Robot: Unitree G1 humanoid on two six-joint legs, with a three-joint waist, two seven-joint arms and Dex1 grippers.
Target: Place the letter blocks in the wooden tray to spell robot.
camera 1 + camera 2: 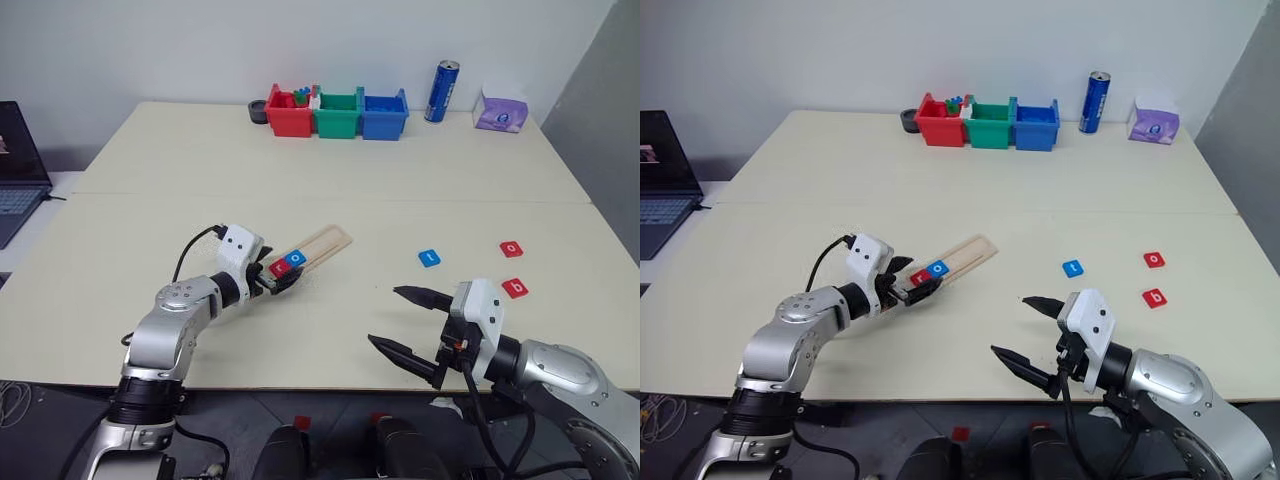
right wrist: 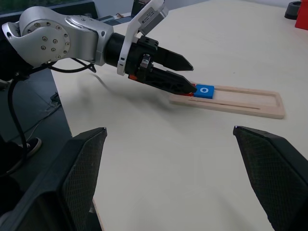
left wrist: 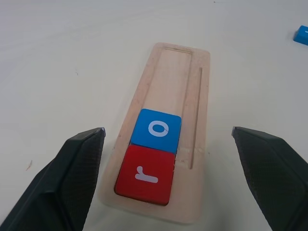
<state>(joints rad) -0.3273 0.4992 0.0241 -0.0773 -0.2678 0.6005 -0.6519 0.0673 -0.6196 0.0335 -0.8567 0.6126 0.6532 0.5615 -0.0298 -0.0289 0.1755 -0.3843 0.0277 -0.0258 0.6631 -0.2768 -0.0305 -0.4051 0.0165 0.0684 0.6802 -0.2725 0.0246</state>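
Note:
The wooden tray (image 1: 322, 243) lies slanted on the table left of the middle. At its near end a red "r" block (image 3: 143, 174) and a blue "o" block (image 3: 157, 128) lie side by side in the groove. My left gripper (image 1: 276, 281) hovers at that end, open, its fingers apart on either side of the tray and holding nothing. To the right, loose on the table, lie a blue block (image 1: 429, 258) with a thin white letter, a red "o" block (image 1: 511, 249) and a red "b" block (image 1: 515, 288). My right gripper (image 1: 383, 314) hangs open and empty near the table's front edge.
At the back stand a red bin (image 1: 288, 114), a green bin (image 1: 337, 116) and a blue bin (image 1: 384, 116), with a blue can (image 1: 441, 91) and a purple tissue pack (image 1: 500, 109) to their right. A laptop (image 1: 17, 170) sits at the far left.

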